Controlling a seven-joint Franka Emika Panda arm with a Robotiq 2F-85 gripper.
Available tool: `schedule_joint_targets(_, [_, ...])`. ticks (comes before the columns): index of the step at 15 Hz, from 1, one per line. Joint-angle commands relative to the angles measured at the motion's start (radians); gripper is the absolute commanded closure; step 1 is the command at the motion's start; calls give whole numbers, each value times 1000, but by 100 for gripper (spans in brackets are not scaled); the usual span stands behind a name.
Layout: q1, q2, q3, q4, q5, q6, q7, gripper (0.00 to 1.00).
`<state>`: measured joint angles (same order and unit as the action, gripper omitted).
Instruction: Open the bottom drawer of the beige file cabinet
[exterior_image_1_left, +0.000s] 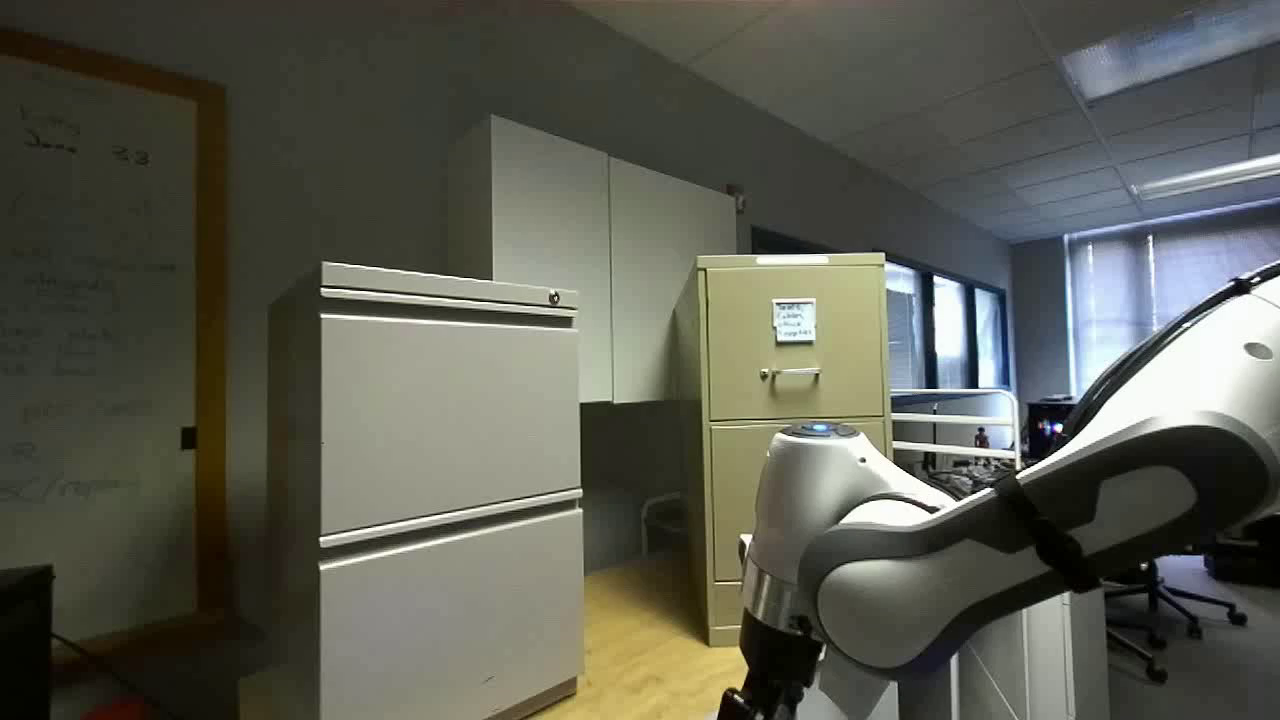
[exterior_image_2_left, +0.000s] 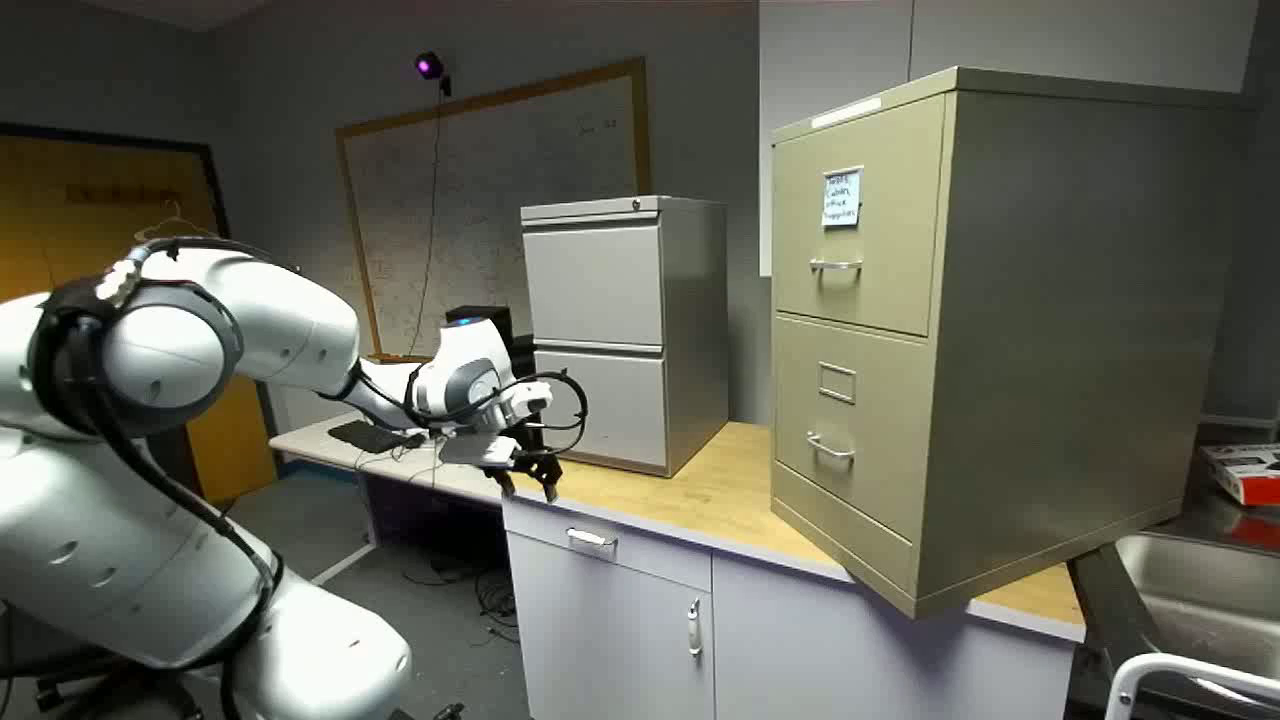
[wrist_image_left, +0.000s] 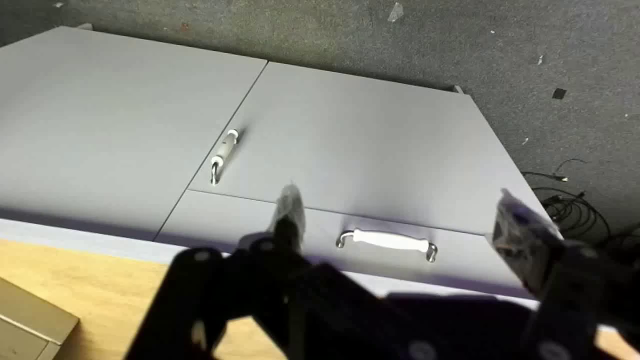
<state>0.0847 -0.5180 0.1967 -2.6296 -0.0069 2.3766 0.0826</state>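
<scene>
Jaws are hanging spread, left of beige file cabinet (exterior_image_2_left: 985, 330); reach seemingly pending, next likely needing rightward travel to bottom handle (exterior_image_2_left: 831, 449).

Your glossy white arm (exterior_image_2_left: 300, 335), dark grey joint bands (exterior_image_1_left: 1225, 465), black cables (exterior_image_1_left: 1112, 383), small blue light (exterior_image_1_left: 820, 428), your black tool (exterior_image_2_left: 529, 490)

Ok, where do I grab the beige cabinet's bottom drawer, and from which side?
Probably the middle of the handle on the bottom drawer: a sideways bar standing out from its front. Come straight at that face with the open gripper, jaws above and below the bar.
</scene>
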Motion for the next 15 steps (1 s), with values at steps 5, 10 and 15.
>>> schedule_joint_targets(5, [15, 1, -14, 2, -11, -2, 8, 0])
schedule_joint_targets(10, [8, -1, -40, -6, -3, 42, -9, 0])
schedule_joint_targets(15, [-31, -10, -141, -36, 14, 234, -41, 0])
